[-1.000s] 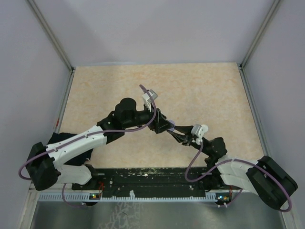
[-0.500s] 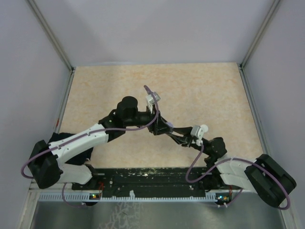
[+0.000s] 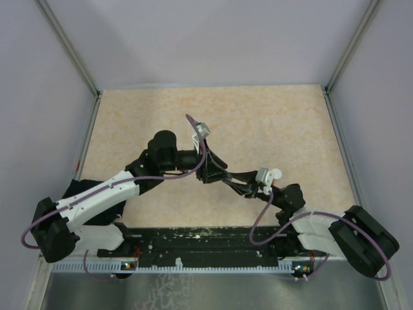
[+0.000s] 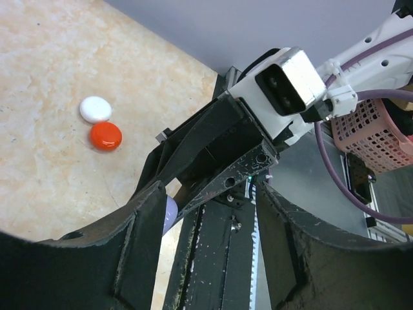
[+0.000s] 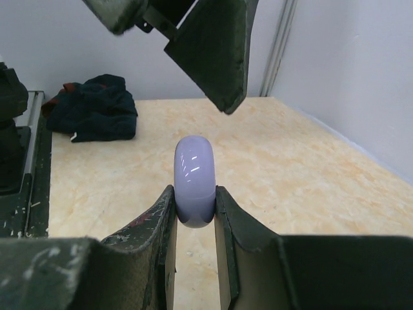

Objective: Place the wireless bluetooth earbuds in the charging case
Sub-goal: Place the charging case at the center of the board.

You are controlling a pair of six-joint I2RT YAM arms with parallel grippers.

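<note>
My right gripper [image 5: 195,213] is shut on a greyish-purple round charging case [image 5: 194,174], closed and held on edge above the table. The case peeks out beside my left finger in the left wrist view [image 4: 169,213]. My left gripper [image 4: 213,258] is open and empty, its fingers [image 5: 216,51] spread just beyond and above the case. In the top view both grippers meet at mid-table: left [image 3: 211,169], right [image 3: 224,177]. A white disc [image 4: 95,108] and a red disc [image 4: 106,136] lie touching on the table. No earbuds show in any view.
A dark cloth [image 5: 93,106] lies at the table's left side, partly under the left arm [image 3: 82,188]. A black rail [image 3: 206,240] runs along the near edge. A pink basket [image 4: 381,132] stands off the table.
Both grippers have moved only a little, the left more than the right. The right grip is unchanged.
</note>
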